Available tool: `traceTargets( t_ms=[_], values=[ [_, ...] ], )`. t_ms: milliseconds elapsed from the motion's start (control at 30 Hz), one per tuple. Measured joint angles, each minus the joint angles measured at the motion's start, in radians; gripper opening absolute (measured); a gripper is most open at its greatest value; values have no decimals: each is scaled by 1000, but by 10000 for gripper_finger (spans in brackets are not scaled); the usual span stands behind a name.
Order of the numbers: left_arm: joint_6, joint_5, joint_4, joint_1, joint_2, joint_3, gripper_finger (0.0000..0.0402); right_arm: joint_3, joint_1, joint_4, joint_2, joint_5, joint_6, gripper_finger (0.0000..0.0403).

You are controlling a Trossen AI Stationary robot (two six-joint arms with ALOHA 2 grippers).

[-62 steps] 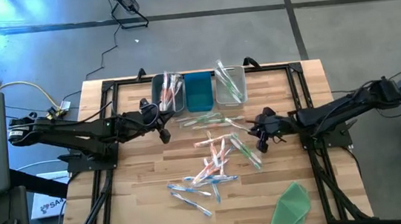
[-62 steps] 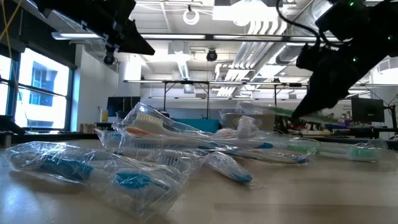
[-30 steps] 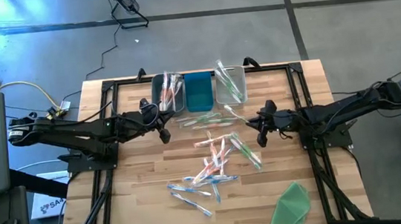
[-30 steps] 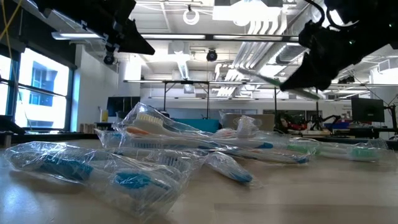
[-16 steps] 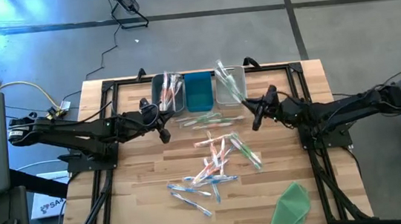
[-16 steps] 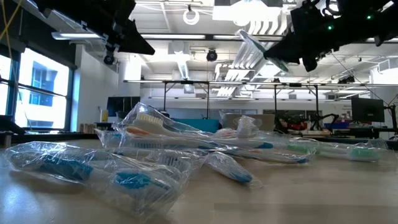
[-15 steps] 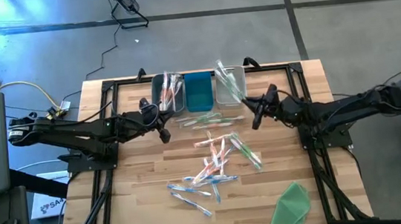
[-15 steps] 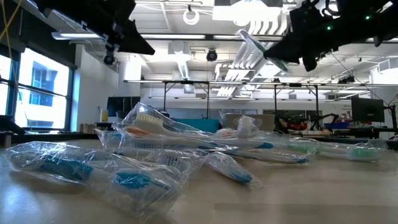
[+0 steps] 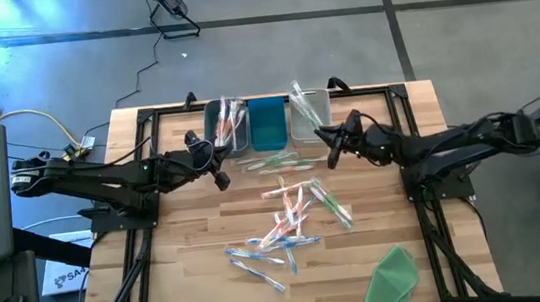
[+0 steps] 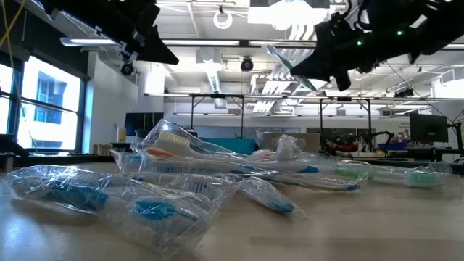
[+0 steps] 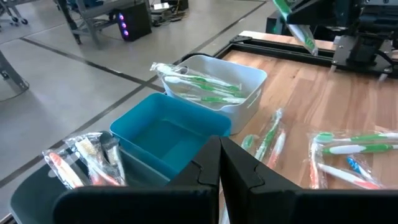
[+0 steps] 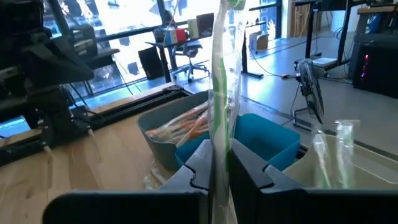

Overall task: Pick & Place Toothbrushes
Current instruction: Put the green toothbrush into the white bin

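Note:
My right gripper (image 9: 332, 153) is shut on a green toothbrush in a clear wrapper (image 12: 219, 74). It is above the table just near of the white bin (image 9: 309, 115), which holds green toothbrushes. It also shows high in the low view (image 10: 319, 67). My left gripper (image 9: 222, 182) is shut and empty, near of the grey bin (image 9: 226, 123), which holds orange toothbrushes. A blue bin (image 9: 267, 123) stands between the two. Several wrapped toothbrushes (image 9: 291, 207) lie loose on the table's middle. My right gripper pinches the wrapped green toothbrush between its two fingers (image 12: 200, 163). The stick (image 12: 217, 124) runs out along and beyond the fingertips. The part behind the fingers is hidden. The toothbrush is lifted clear of the table and tilts up away from the gripper (image 10: 286, 61).
A flat green sheet (image 9: 392, 277) lies at the table's near right corner. Black frame rails (image 9: 401, 137) run along the table's sides. More wrapped toothbrushes (image 9: 259, 258) lie toward the near edge, and a few (image 9: 273, 160) lie just near of the bins.
My right gripper has risen and gone toward the table's far edge and a little to the left, toward the white bin. It has carried the wrapped green toothbrush clear of the table.

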Motion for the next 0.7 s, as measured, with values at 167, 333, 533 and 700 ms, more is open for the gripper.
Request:
traceTargets(
  t_ms=[167, 333, 533, 700],
  values=[
    [0, 0, -4, 0, 0, 0, 0, 78, 3, 1, 93, -20, -7, 20],
    [-7, 0, -8, 0, 0, 0, 0, 134, 3, 1, 152, -14, -3, 20],
    [30, 0, -8, 0, 0, 0, 0, 188, 3, 1, 211, 36, 3, 20],
    [82, -22, -7, 0, 0, 0, 0, 228, 3, 1, 265, 100, 3, 21]
  ],
)
